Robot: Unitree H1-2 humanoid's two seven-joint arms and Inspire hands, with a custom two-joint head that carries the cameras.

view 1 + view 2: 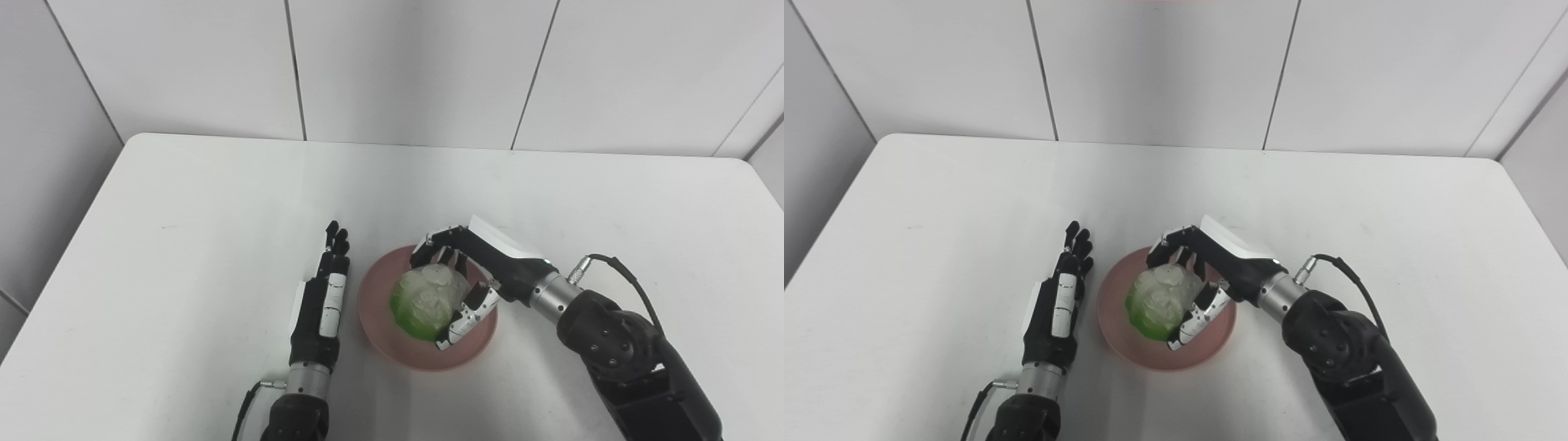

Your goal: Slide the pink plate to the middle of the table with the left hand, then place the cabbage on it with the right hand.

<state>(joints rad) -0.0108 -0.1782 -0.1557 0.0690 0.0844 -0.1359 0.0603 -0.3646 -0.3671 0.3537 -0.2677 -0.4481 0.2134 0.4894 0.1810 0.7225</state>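
The pink plate (380, 318) lies on the white table near the front middle. The cabbage (425, 303), pale on top and bright green below, rests in the plate. My right hand (471, 269) is over the plate, its fingers curled around the cabbage's far side and its thumb against the near right side. My left hand (324, 294) lies flat on the table just left of the plate, fingers straight and together, holding nothing. It also shows in the right eye view (1059, 306).
The white table (214, 202) stretches to the grey wall panels at the back and sides. A cable (618, 269) loops off my right wrist.
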